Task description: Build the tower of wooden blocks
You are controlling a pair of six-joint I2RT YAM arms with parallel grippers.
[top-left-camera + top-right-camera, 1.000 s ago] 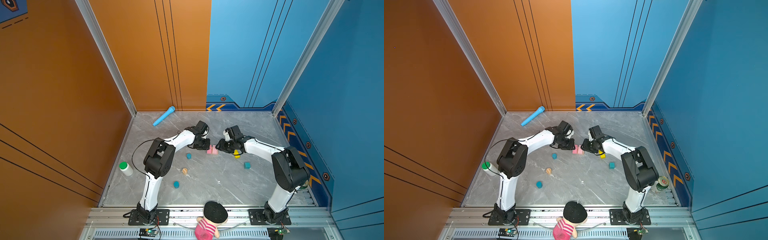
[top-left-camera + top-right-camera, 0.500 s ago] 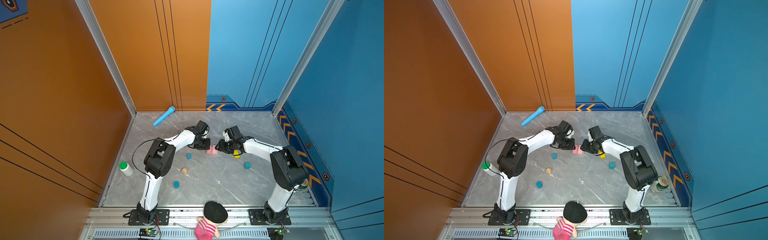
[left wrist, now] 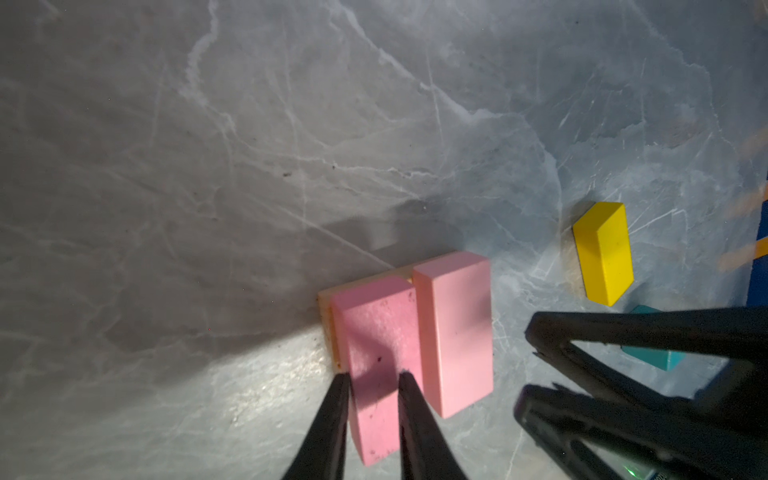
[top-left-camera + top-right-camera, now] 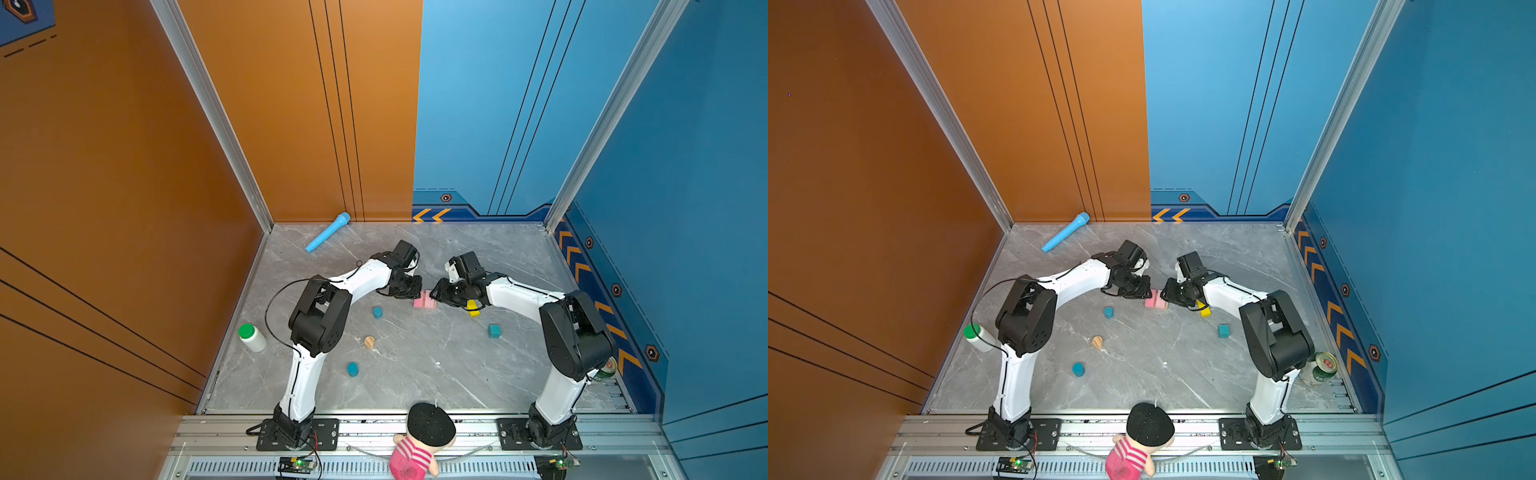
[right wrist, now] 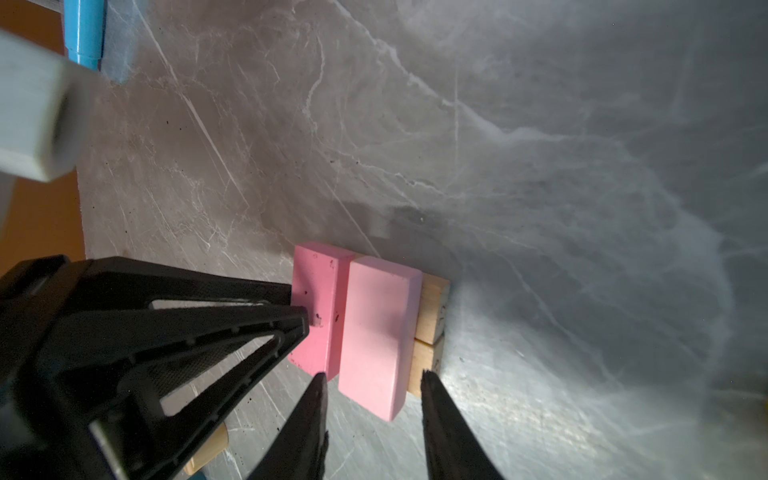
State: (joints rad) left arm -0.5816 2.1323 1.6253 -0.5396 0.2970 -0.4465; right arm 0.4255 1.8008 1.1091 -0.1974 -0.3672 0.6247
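Left gripper (image 3: 374, 380): my fingers are clamping narrowly on the darker pink bar (image 3: 374, 324). Right gripper (image 5: 374, 376): my fingers are straddling the lighter pink bar (image 5: 374, 324), gaps either side. Both are lying side by side atop tan bars (image 5: 430, 316), mid table (image 4: 415, 374).

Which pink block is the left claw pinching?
The darker pink bar, scuffed with dark specks: the left gripper is closed on it. The paler pink bar lies beside it, outside that grip.

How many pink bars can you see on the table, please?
2. The darker bar sits in the left gripper; the paler bar lies alongside it. Both rest on tan bars. More may be hidden.
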